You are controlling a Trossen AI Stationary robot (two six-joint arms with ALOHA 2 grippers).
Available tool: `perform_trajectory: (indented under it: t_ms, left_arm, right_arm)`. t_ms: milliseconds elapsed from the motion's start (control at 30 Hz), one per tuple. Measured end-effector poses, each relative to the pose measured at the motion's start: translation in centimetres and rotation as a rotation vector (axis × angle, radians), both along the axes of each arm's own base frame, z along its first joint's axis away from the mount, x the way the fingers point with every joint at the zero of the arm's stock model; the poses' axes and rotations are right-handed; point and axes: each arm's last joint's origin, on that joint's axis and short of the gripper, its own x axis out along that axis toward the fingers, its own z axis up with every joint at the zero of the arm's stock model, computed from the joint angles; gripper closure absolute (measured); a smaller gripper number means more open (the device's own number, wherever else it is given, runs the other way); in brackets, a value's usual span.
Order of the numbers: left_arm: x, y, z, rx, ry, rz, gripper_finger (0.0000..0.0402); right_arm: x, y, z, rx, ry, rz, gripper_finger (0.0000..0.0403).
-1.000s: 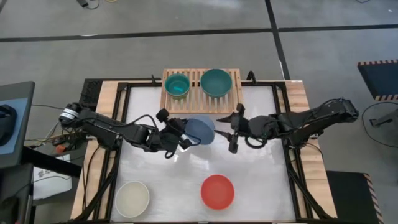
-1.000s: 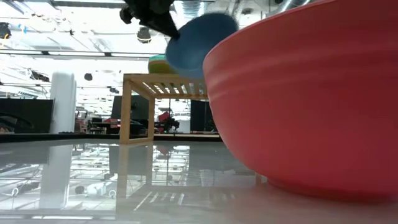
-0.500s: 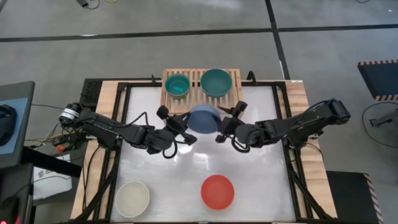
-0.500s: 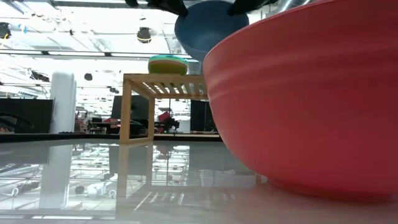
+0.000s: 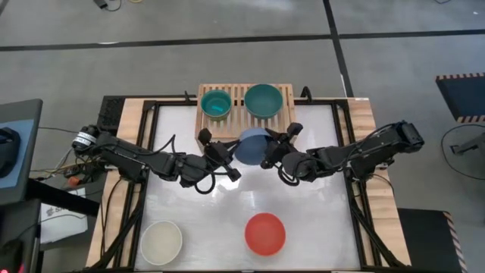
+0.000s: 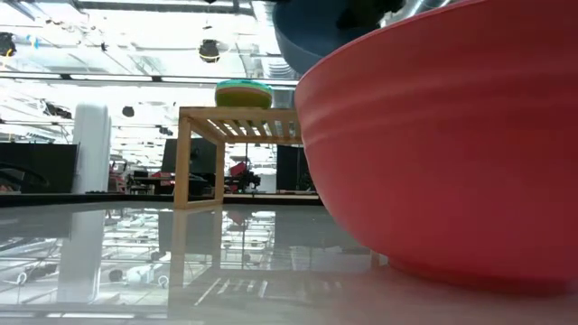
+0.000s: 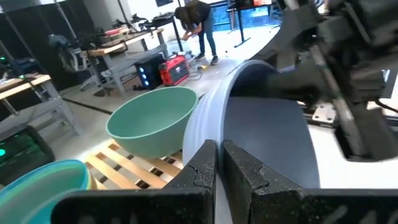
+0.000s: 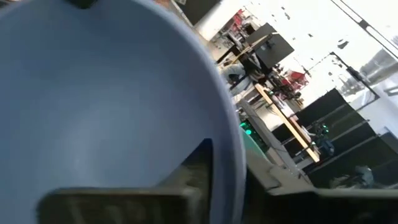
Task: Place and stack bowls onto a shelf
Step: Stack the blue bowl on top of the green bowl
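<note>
High view: navy bowl has drifted toward twelve o'clock, near the shelf; left tool pinches its rim, right tool has clamped on (likely a handover).

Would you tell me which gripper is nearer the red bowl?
Right, narrowly. The right gripper grips the blue bowl almost directly behind the red bowl; the left gripper sits farther left.
</note>
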Motion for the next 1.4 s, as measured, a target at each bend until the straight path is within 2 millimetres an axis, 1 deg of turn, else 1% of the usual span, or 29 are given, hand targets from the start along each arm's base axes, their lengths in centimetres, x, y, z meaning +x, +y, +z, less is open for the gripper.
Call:
perform_trajectory:
  t_ms: [100, 167, 233, 367, 467, 567, 633, 700, 767, 833, 933, 1000, 1133, 1233, 1300, 1400]
  left_arm:
    - [0.1, -0.1, 0.1, 0.018, 0.013, -0.032, 0.0401]
    - [0.1, -0.1, 0.2, 0.047, 0.023, -0.060, 0.0395]
    - [0.0, -0.1, 0.6, 0.097, 0.041, -0.052, 0.0381]
    - [-0.6, 0.2, 1.4, 0.163, 0.076, -0.002, 0.0334]
    - [-1.5, 0.4, 2.4, 0.169, 0.060, 0.004, 0.0294]
    - [-2.2, 0.6, 2.8, 0.166, 0.070, 0.011, 0.0261]
    - [-2.4, 0.7, 2.7, 0.157, 0.087, 0.002, 0.0245]
    - [-2.4, 0.6, 2.4, 0.148, 0.108, -0.036, 0.0235]
    - [-2.3, 0.5, 1.9, 0.139, 0.143, -0.100, 0.0231]
    - [-2.2, 0.5, 1.4, 0.119, 0.167, -0.171, 0.0231]
    - [-1.8, 0.8, 0.9, 0.092, 0.175, -0.228, 0.0232]
    - [-1.5, 1.0, 0.6, 0.089, 0.183, -0.228, 0.0233]
    - [-1.0, 1.6, 0.0, 0.089, 0.205, -0.209, 0.0233]
    - [-0.6, 1.9, -0.5, 0.086, 0.225, -0.210, 0.0233]
    - [-0.5, 2.1, -0.6, 0.079, 0.237, -0.227, 0.0233]
    - [-0.5, 2.4, -0.9, 0.045, 0.244, -0.256, 0.0233]
  right_arm:
    - [0.1, -0.4, 0.5, 0.002, -0.003, -0.012, 0.0376]
    - [0.3, -0.9, 1.0, -0.003, 0.010, -0.010, 0.0379]
    - [0.5, -1.6, 2.1, 0.008, 0.019, 0.007, 0.0379]
    - [0.8, -3.9, 4.8, 0.080, 0.025, 0.036, 0.0379]
    - [0.3, -6.5, 7.7, 0.188, -0.012, 0.043, 0.0379]
    - [-0.9, -10.1, 10.3, 0.319, -0.054, 0.021, 0.0379]
    - [-2.0, -12.7, 11.5, 0.415, -0.095, 0.003, 0.0379]
    - [-3.1, -15.4, 11.9, 0.513, -0.131, -0.026, 0.0379]
    - [-4.5, -18.0, 11.9, 0.614, -0.167, -0.064, 0.0379]
    - [-5.5, -20.6, 11.4, 0.703, -0.201, -0.102, 0.0379]
    - [-6.4, -23.9, 10.1, 0.820, -0.216, -0.141, 0.0379]
    - [-6.4, -25.5, 9.2, 0.888, -0.220, -0.123, 0.0379]
    - [-5.7, -27.2, 7.4, 0.982, -0.189, -0.100, 0.0379]
    - [-5.0, -27.8, 6.3, 1.010, -0.161, -0.110, 0.0374]
    - [-4.8, -28.0, 5.9, 1.022, -0.146, -0.110, 0.0357]
    - [-4.7, -28.0, 5.7, 1.021, -0.133, -0.102, 0.0326]
